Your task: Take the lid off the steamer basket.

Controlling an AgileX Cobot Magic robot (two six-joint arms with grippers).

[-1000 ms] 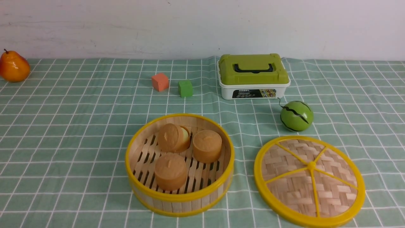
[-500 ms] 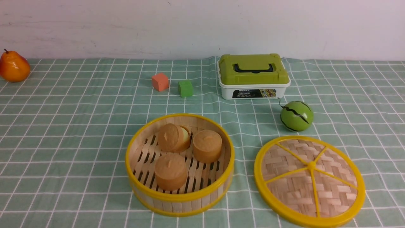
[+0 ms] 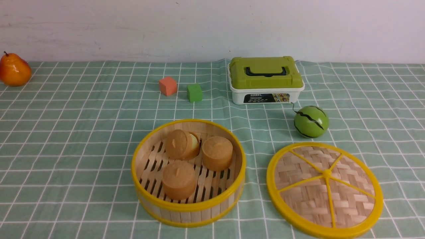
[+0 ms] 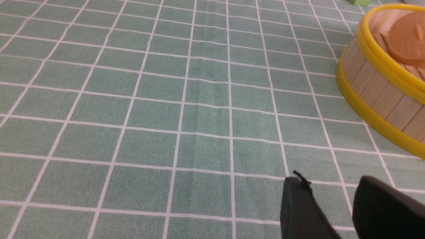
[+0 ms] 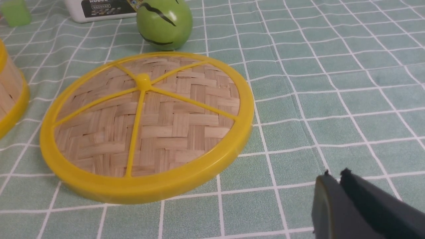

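The steamer basket [image 3: 156, 186], pale slats with yellow rims, stands open near the table's front centre with three tan buns [image 3: 179, 179] inside. The lid [image 3: 324, 189], woven bamboo with a yellow rim and spokes, lies flat on the cloth to the basket's right, apart from it. It also shows in the right wrist view [image 5: 146, 126]. My right gripper [image 5: 335, 176] is shut and empty, hovering over the cloth beside the lid. My left gripper [image 4: 332, 186] is open and empty over bare cloth to the left of the basket [image 4: 375, 86]. Neither gripper shows in the front view.
A green watermelon ball [image 3: 311, 121] sits just behind the lid. A white box with a green lid [image 3: 265, 79] stands further back, with an orange cube [image 3: 167, 86] and a green cube [image 3: 194, 92] to its left. An orange pear [image 3: 13, 70] is at the far left.
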